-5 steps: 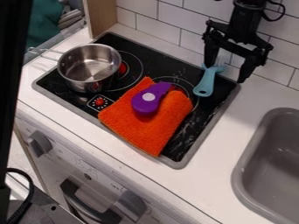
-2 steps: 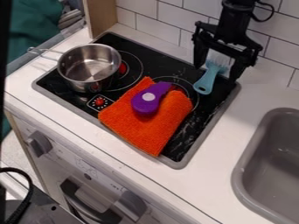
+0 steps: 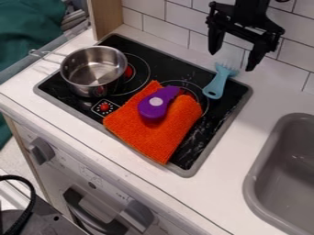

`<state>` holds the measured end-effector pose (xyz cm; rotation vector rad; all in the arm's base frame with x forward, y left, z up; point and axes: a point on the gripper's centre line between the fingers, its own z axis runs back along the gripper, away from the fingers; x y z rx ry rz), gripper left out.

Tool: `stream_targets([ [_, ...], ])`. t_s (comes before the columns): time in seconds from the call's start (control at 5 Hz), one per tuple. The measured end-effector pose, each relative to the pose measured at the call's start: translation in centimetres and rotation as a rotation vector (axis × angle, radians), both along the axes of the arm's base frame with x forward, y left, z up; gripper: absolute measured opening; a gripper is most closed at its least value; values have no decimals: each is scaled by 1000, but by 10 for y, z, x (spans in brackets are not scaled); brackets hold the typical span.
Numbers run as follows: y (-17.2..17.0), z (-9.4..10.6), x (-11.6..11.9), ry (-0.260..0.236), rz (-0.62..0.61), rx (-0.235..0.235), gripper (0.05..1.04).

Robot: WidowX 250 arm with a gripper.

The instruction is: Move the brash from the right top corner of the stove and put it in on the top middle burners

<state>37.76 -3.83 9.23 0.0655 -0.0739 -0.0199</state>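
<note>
Black pincer [image 3: 232,60] hangs spread open up around your 1 o'clock — the blue brush [image 3: 215,86] lies at the stove's [image 3: 199,142] 2 o'clock. Orange cloth [image 3: 153,137]'s nearer 5, purple gadget [image 3: 152,109] on top — your pot [image 3: 94,69]'s at 10.

- Arm [image 3: 250,11]: black, enters at top edge of view, right of centre.
- Gripper [image 3: 232,60]: hangs downward, slightly tilted; nothing held.
- Fingers [image 3: 215,40]: spread wide apart, tips pointing down; the one nearer view's right edge sits lower in view.
</note>
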Motion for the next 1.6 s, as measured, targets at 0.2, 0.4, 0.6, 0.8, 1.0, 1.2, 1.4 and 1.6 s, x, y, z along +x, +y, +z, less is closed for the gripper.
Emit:
stream_targets([
  [0.2, 5, -8, 3, 6, 24, -20, 1001],
  [0.4, 10, -22, 8, 14, 77, -27, 1001],
  [0.6, 18, -36, 9, 40, 146, -36, 1001],
  [0.8, 27, -37, 11, 26, 188, -40, 1001],
  [1.0, 34, -37, 12, 20, 227, -42, 1001],
  [1.2, 33, -50, 11, 44, 237, -71, 1001],
  [1.4, 30, -53, 10, 40, 260, -116, 948],
  [1.6, 31, -54, 10, 36, 277, -145, 666],
])
